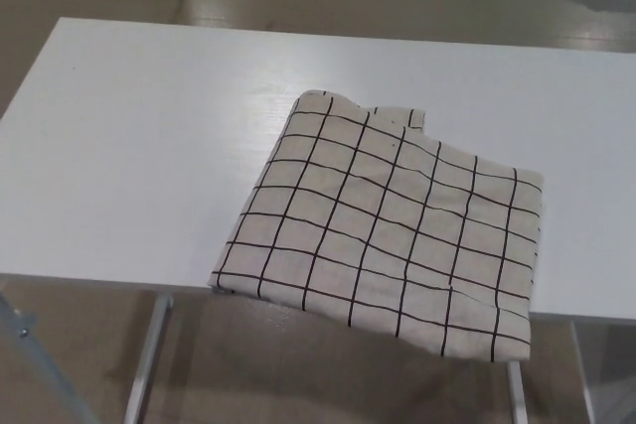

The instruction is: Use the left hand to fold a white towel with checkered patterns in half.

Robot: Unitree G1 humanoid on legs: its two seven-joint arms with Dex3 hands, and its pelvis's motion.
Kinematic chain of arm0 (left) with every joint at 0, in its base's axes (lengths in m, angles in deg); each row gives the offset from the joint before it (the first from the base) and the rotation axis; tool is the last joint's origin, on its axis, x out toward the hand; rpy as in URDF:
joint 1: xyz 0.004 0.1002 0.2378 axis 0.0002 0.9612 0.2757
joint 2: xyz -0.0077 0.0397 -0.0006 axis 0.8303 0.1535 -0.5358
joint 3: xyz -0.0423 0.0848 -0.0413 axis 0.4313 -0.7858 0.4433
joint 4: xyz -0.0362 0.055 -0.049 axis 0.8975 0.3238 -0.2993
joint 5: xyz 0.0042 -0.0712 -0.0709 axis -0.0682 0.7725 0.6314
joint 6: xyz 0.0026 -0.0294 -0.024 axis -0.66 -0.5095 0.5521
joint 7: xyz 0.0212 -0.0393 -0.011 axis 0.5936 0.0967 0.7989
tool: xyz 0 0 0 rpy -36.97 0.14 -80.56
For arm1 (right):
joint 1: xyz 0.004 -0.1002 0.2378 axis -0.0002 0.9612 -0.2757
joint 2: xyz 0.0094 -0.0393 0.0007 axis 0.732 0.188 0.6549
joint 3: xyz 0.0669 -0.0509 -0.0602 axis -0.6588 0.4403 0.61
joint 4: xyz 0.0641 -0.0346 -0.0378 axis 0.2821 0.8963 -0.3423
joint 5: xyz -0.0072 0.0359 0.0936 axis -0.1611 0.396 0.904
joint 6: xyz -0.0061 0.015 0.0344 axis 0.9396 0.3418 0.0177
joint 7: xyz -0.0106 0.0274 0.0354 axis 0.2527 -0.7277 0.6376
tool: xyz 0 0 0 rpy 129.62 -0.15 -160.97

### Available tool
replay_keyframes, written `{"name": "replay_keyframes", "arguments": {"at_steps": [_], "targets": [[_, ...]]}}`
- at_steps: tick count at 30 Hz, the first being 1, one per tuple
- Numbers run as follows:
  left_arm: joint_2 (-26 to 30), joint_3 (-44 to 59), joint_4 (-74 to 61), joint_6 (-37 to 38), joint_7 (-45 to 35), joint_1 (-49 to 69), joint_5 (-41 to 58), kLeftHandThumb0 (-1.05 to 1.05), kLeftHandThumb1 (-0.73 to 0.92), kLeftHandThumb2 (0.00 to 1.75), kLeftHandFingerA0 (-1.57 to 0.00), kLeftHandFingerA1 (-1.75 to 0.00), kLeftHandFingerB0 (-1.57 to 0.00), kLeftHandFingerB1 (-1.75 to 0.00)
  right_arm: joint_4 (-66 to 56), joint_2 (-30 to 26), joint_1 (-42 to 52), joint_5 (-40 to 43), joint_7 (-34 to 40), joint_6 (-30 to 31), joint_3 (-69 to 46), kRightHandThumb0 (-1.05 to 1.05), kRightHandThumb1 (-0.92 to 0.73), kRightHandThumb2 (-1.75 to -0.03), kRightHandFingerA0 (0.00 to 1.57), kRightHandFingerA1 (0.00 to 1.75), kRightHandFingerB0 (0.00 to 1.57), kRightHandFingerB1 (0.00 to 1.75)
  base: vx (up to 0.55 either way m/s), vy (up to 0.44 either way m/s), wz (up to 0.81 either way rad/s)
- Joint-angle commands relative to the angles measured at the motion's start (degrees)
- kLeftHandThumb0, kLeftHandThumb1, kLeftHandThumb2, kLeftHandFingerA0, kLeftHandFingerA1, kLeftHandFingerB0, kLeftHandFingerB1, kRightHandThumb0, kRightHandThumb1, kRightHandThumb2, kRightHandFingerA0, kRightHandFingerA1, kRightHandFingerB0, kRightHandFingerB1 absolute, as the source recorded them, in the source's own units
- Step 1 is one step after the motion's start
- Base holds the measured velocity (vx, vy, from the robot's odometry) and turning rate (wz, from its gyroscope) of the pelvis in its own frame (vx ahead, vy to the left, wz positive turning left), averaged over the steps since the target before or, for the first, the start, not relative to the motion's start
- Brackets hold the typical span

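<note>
A white towel with a black checkered grid (383, 220) lies folded on the white table (149, 146), right of the middle. Its edges do not line up at the far side, where a small notch shows. The near edge of the towel hangs slightly over the table's front edge. Neither of my hands shows in the head view.
The table's front edge runs across the lower part of the picture, with metal legs (147, 359) below it. Beige floor lies beyond the table's far edge and beneath it. A thin grey bar (35, 354) crosses the lower left corner.
</note>
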Motion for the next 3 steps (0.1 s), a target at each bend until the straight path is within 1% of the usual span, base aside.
{"name": "replay_keyframes", "arguments": {"at_steps": [1,3], "targets": [[-1.9,3.2,13.7,1.2,8.3,-5.8,2.9,-0.74,0.47,0.56,-0.33,-0.4,-0.33,-0.31,0.4,-0.7,-0.5,0.6,-1.4,3.7,0.1,-0.41,-0.67,-0.6,0.31,0.33,0.34,0.34,0.0,0.0,0.0],[-1.9,3.3,14.8,1.5,8.6,-6.2,2.7,-0.7,0.44,0.55,-0.32,-0.4,-0.33,-0.31,0.6,-0.8,-0.6,0.7,-1.5,3.6,0.0,-0.41,-0.67,-0.6,0.31,0.33,0.34,0.34,0.0,0.0,0.0]]}}
